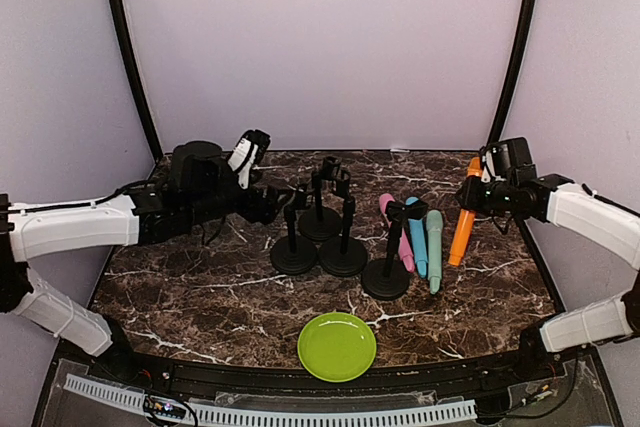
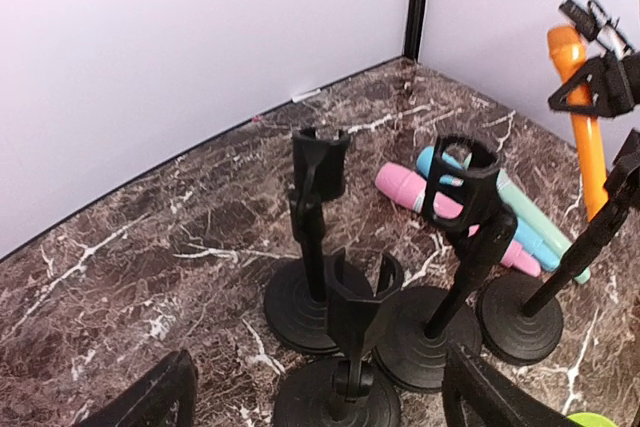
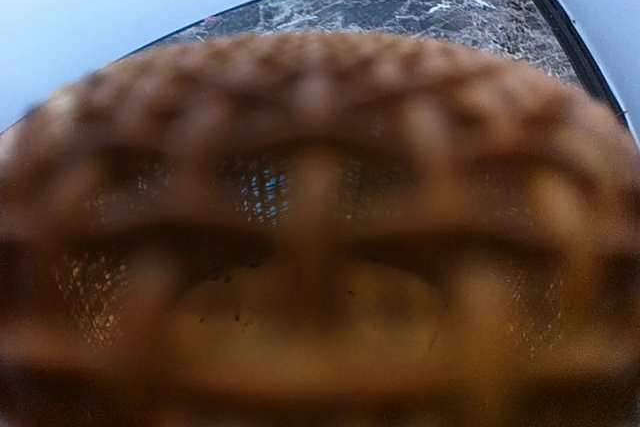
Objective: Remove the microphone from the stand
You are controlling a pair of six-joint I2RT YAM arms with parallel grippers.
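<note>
Orange microphone (image 1: 463, 227): a smooth, glossy orange tube with a rounded mesh head. It stands head up and slightly tilted at the right side of the table, apart from all the stands.
Right gripper (image 1: 478, 192): clamped across the orange microphone just below its head. In the right wrist view the woven grille is so close that it fills the picture as a blur.
Left gripper (image 1: 288, 201): its fingers (image 2: 150, 402) are spread wide with nothing between them. It sits at about clip height beside the nearest stand.
Black stands (image 1: 343, 247): four of them, matte, each a thin post on a round, flat base with a U-shaped clip on top. Three are clustered mid-table, and all the clips I can see are empty.
Fourth stand (image 1: 387, 265): set to the front right, with its post leaning over the loose microphones.
Loose microphones: pink (image 1: 386, 204), blue (image 1: 417, 242) and teal (image 1: 434, 247). These are smooth pastel cylinders lying side by side on the table.
Table (image 1: 200, 287): dark brown marble-look top with white veins.
Green plate (image 1: 337, 346): round, shiny and shallow, at the near edge.
</note>
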